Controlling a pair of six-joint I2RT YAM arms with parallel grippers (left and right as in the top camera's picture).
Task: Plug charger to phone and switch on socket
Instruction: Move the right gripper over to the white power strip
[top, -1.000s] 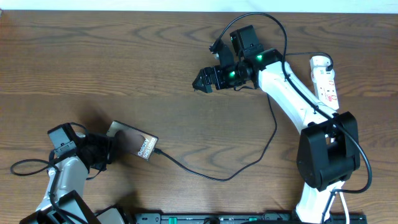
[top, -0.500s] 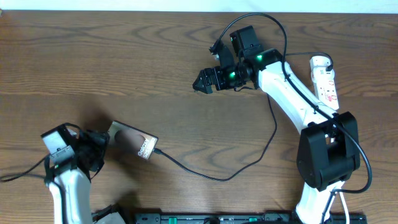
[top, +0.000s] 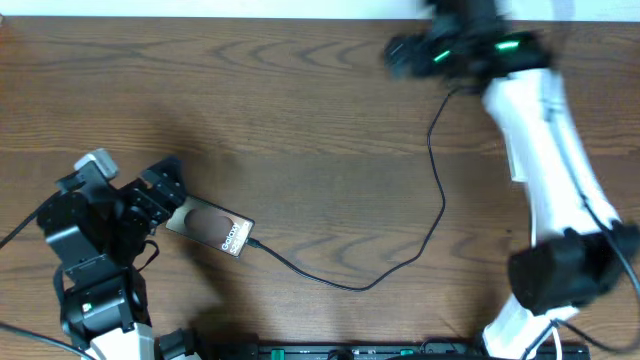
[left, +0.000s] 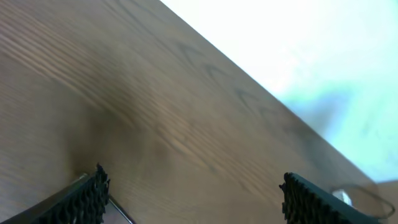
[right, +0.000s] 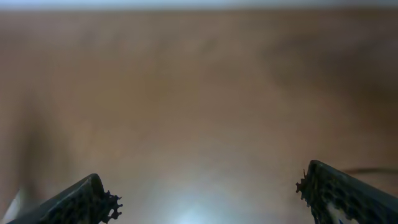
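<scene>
right arm (top: 535, 140) blurred overhead, socket hidden behind it. right wrist view all blur. phone (top: 212, 228) left end under left gripper (top: 166, 194). charger (top: 443, 200) tip too small to tell.

Overhead looks straight down; wrist cameras skim the same table (top: 250, 130).

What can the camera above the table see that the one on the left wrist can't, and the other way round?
Only the overhead view shows the phone, the black cable running from its edge across the table, and the blurred right arm. Only the left wrist view shows the ridged fingers up close, spread wide with nothing between them, and a bright pale area past the table's far edge. Both show the wooden table and the left gripper, open.
</scene>
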